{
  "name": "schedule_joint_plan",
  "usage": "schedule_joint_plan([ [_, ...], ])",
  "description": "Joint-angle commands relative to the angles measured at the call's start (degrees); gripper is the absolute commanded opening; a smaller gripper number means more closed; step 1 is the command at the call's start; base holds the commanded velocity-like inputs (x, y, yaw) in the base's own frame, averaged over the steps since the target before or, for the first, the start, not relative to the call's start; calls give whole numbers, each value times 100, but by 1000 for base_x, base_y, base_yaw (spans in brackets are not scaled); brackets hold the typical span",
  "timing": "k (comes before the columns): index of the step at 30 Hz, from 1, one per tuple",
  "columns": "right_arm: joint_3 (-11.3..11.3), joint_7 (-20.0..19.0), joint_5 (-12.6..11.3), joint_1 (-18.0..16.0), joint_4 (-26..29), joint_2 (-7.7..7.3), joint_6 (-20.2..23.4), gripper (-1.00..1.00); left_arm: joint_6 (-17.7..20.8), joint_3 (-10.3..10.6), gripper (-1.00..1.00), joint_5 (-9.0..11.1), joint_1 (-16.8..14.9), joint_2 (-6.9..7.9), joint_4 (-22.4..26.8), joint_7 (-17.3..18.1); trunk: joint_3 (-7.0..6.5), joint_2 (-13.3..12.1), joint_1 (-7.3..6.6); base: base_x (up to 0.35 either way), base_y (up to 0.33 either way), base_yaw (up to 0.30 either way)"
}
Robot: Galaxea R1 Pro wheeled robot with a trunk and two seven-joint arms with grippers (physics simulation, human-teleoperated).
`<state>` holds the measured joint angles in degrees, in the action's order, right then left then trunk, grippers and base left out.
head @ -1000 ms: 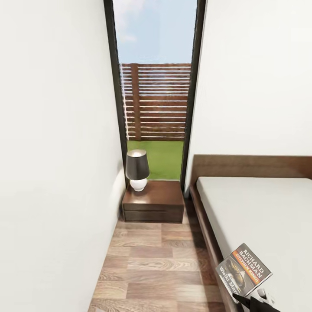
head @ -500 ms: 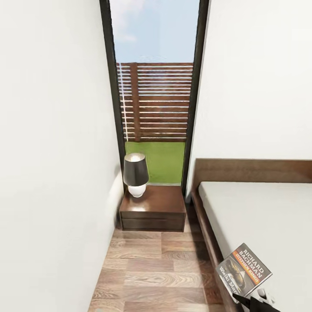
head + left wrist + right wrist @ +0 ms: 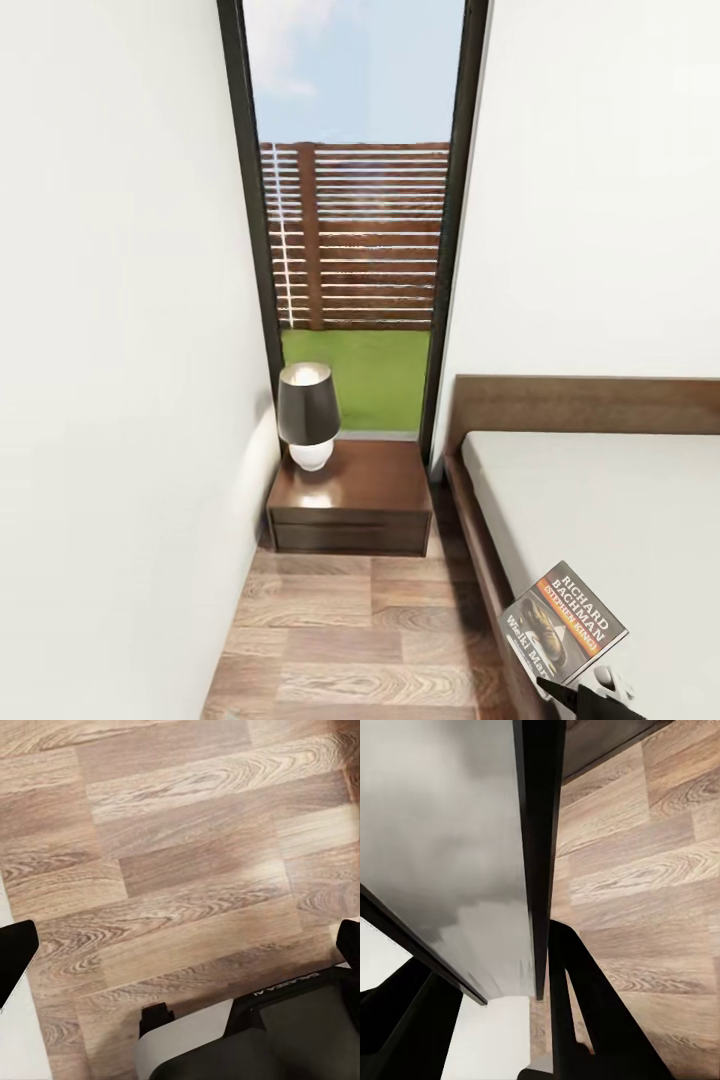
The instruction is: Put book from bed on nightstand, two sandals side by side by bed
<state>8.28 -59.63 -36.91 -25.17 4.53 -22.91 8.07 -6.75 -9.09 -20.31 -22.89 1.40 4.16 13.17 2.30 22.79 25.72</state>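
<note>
1. The right claw (image 3: 580,690) is clamped on the book (image 3: 562,622), held tilted over the bed (image 3: 600,500) edge.
2. The left claw's (image 3: 180,945) fingers are spread wide above the plank floor (image 3: 187,855).
3. The nightstand (image 3: 348,498), carrying a lamp (image 3: 308,415), stands ahead beside the bed.

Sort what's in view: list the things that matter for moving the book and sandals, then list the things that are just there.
Part of the job:
book, held up in the right gripper
nightstand, against the window wall
bed, pale mattress in a dark frame

Just there:
lamp, standing on the nightstand
window
wood floor
</note>
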Motion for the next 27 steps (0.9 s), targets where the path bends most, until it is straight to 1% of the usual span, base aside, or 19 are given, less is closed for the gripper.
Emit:
schedule_joint_plan([
  [1, 16, -14, -71, -6, 4, -3, 54, -100, -20, -49, 100, -54, -5, 1, -3, 19, 13, 13, 7, 313, -41, 0],
  [13, 16, -14, -71, -6, 4, -3, 54, -100, -20, -49, 100, -59, -5, 1, -3, 19, 13, 13, 7, 300, -93, 0],
  [27, 16, -23, -71, -6, 4, -3, 54, -100, -20, -49, 100, -59, -5, 1, -3, 19, 13, 13, 7, 288, -6, 0],
])
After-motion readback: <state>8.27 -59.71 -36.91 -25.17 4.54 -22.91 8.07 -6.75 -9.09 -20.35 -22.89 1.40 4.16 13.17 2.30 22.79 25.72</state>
